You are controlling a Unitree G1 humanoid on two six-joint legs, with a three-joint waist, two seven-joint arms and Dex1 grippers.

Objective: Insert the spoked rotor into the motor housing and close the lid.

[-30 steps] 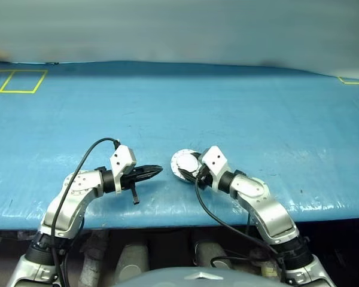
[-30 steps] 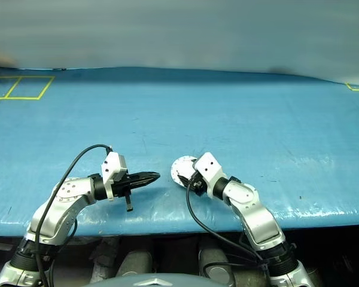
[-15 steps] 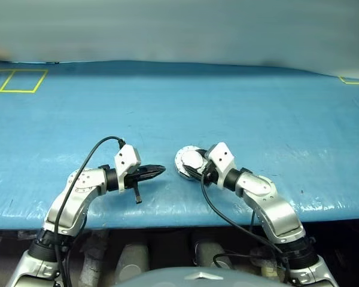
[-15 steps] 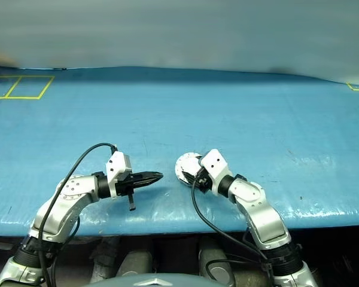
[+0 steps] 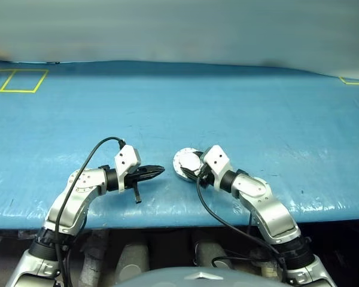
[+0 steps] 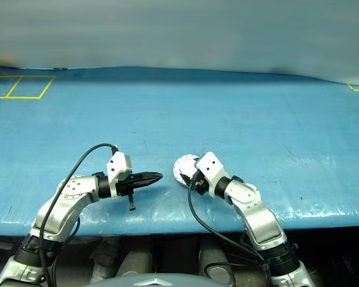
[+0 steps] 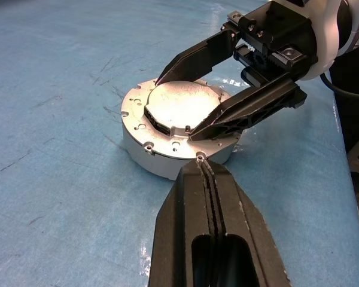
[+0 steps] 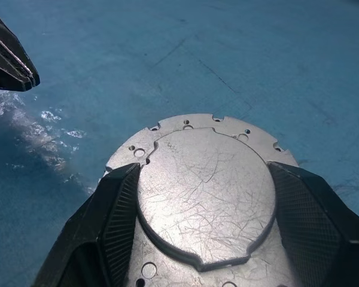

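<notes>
lid down on short round grey metal motor housing at blue table front edge, right gripper straddling raised circle, left gripper shut, empty alongside; spoked rotor presumably inside.

One motor housing with one lid, two tools, one blue table.

Blue table is, but for a dark thing and a grey thing at the far right edge, bare across the upper frame and both sides, free passage there; lower centre is blocked by the motor housing with its lid straddled by the right gripper, left gripper just beside it.
</notes>
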